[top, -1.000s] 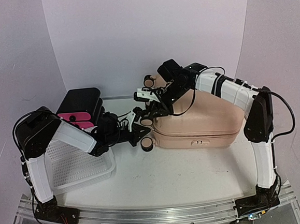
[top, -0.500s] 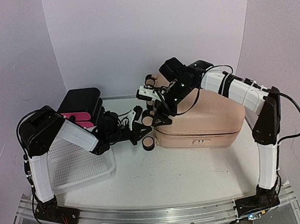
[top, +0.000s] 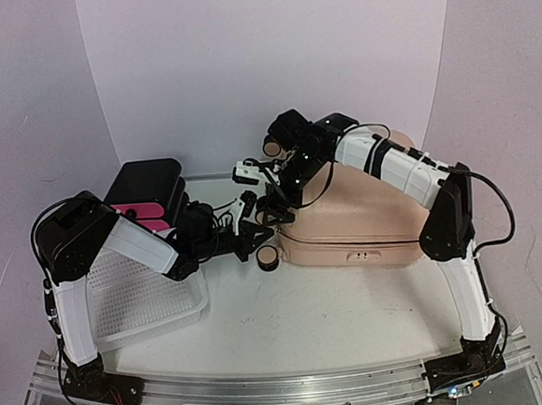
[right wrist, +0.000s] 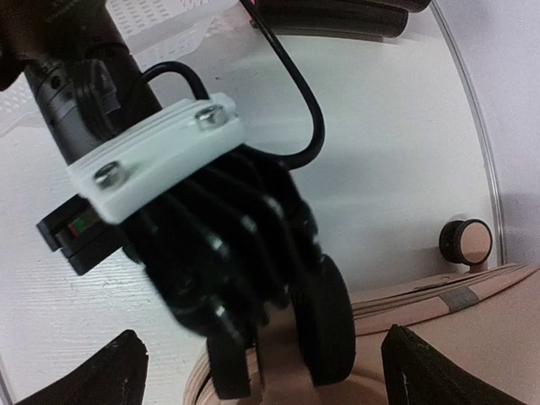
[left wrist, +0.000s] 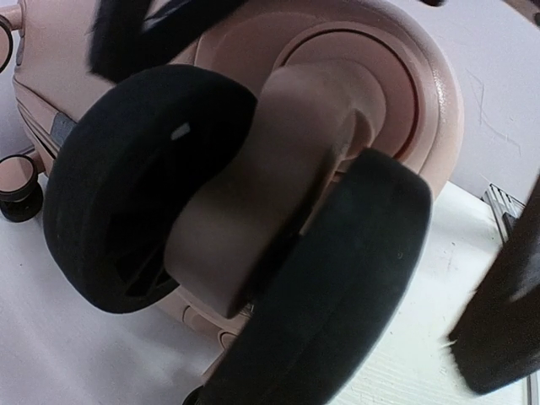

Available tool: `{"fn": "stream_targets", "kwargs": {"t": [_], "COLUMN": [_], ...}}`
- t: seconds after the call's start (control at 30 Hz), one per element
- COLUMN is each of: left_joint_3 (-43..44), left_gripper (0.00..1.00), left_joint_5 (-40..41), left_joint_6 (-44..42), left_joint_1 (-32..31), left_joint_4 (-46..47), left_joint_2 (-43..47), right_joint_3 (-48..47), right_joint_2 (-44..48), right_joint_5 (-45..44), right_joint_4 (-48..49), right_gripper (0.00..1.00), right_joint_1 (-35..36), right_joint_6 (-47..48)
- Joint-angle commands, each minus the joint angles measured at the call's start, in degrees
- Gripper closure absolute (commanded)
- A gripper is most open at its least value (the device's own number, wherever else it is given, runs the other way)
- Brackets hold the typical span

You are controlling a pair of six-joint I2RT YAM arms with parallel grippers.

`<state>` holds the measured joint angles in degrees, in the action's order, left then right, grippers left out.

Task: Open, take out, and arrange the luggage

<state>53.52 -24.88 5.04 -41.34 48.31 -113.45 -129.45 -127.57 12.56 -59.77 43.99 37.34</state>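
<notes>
Meanwhile, we find the peach-pink luggage (top: 357,219) lying flat and closed on the right half of the white table (top: 336,310). Its wheeled end faces a white mesh basket (top: 137,293) and a black-and-pink drawer box (top: 144,196). The left gripper (top: 254,224) is closed beside a black spinner wheel (left wrist: 143,186) at that end. Just above it, we see the right gripper (top: 268,191) hanging with fingers (right wrist: 126,367) spread wide, grasping nothing.
</notes>
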Motion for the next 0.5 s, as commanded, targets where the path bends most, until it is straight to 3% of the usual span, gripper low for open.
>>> {"fn": "stream_targets", "kwargs": {"t": [0.0,0.1,0.27,0.47], "left_joint_3": [0.84,0.70,0.65,1.00], "left_gripper": [1.00,1.00,1.00,1.00], "left_joint_5": [4.85,4.84,5.11,5.03], "left_joint_6": [1.11,0.92,0.43,0.36], "left_joint_1": [1.79,1.78,1.79,1.79], "left_joint_4": [4.23,4.26,4.22,4.17], "left_joint_2": [0.71,0.85,1.21,0.72], "right_joint_3": [-6.27,-8.60,-6.89,-6.25], "right_joint_2": [-4.61,-7.10,-7.17,-7.00], "right_joint_5": [-4.39,-4.96,-0.92,-2.03], "right_joint_4": [-3.12,-4.43,-9.19,-14.37], "right_gripper": [0.02,0.02,0.31,0.52], "right_joint_1": [-0.22,-0.22,-0.13,1.01], "right_joint_6": [1.66,3.77,5.49,8.89]}}
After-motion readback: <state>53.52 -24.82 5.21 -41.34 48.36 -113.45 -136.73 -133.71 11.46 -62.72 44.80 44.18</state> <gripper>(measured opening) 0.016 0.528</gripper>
